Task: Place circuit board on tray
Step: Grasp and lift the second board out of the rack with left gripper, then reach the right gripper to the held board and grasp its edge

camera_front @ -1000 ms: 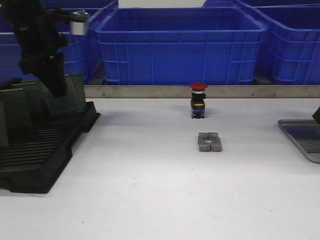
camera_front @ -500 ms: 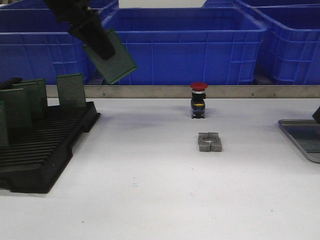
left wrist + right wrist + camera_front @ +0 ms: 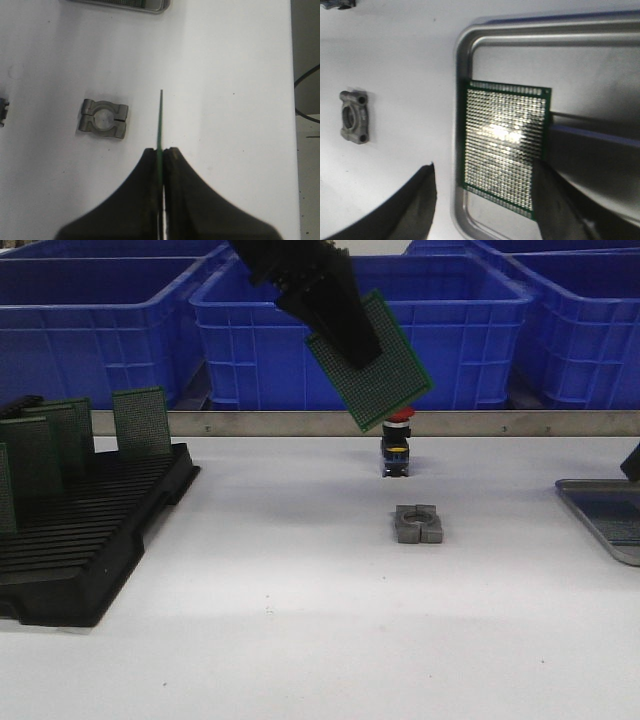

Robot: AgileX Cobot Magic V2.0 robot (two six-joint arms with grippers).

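My left gripper (image 3: 352, 338) is shut on a green circuit board (image 3: 372, 362) and holds it tilted, high over the middle of the table, above the red button. In the left wrist view the board (image 3: 160, 120) shows edge-on between the closed fingers (image 3: 150, 170). The silver-grey tray (image 3: 598, 520) lies at the far right edge of the table. In the right wrist view another circuit board (image 3: 505, 150) lies flat in the tray (image 3: 463, 90). My right gripper (image 3: 485, 200) is open over the tray's near corner; only a black bit of it (image 3: 632, 462) shows in front.
A black slotted rack (image 3: 90, 540) with several upright green boards stands at the left. A red-capped push button (image 3: 397, 440) and a grey metal clamp block (image 3: 418, 523) sit mid-table. Big blue bins (image 3: 360, 335) stand behind a metal rail.
My left gripper has lifted the board out of the rack and carried it up and to the right, from the far left to above the table's middle. The right arm has not moved.
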